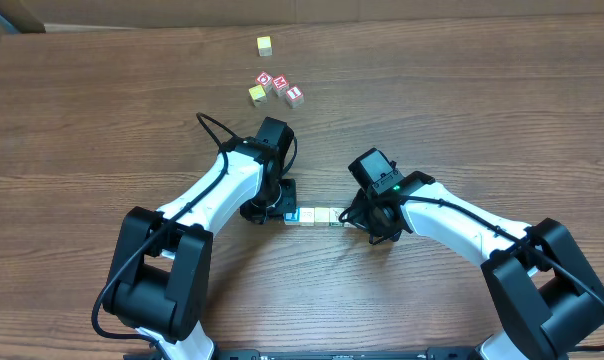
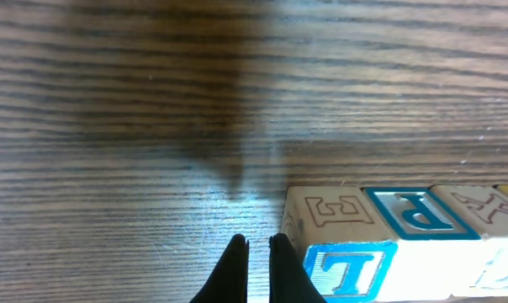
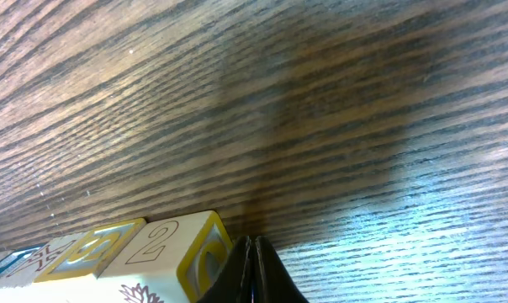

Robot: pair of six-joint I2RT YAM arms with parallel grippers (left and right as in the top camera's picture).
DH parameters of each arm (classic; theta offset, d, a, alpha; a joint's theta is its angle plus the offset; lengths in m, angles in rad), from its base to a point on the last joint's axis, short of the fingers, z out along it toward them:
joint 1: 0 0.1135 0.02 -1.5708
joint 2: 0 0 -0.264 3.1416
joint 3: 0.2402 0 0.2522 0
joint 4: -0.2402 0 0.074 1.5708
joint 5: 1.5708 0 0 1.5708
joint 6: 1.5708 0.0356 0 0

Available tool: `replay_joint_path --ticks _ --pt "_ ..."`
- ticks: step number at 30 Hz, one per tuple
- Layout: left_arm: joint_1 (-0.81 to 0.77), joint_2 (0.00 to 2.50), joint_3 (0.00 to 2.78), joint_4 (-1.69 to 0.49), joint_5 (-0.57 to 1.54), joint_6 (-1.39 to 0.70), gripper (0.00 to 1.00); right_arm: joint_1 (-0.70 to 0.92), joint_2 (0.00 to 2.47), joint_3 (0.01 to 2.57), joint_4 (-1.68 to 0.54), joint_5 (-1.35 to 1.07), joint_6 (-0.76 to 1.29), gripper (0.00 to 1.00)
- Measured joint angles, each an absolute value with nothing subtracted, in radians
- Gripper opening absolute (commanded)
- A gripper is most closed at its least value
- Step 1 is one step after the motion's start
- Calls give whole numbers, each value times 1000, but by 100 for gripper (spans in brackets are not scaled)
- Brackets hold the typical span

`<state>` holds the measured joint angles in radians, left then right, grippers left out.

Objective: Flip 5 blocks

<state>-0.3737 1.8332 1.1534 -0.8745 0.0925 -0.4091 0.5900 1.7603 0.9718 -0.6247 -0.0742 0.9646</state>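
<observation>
Flanking seemingly light, rigid blocks between them, left gripper and right gripper sit closed, empty; pinching opposite flat faces looks best.

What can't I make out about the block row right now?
Left wrist: row runs off the right edge, far blocks blurred; whether left gripper touches it is unclear.
Right wrist: row cut off at bottom-left; right gripper contact unclear.
Overhead: row too small to count or read, ends hidden under both grippers.
</observation>
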Motion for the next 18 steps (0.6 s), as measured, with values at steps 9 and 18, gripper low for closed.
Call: replay_joint_path --ticks 9,18 --pt "-374 1833 1133 -841 93 -410 4 590 1760 972 -624 -74 964 4" --pt "-374 1833 1132 -818 89 -410 5 590 1760 972 -605 -74 965 4"
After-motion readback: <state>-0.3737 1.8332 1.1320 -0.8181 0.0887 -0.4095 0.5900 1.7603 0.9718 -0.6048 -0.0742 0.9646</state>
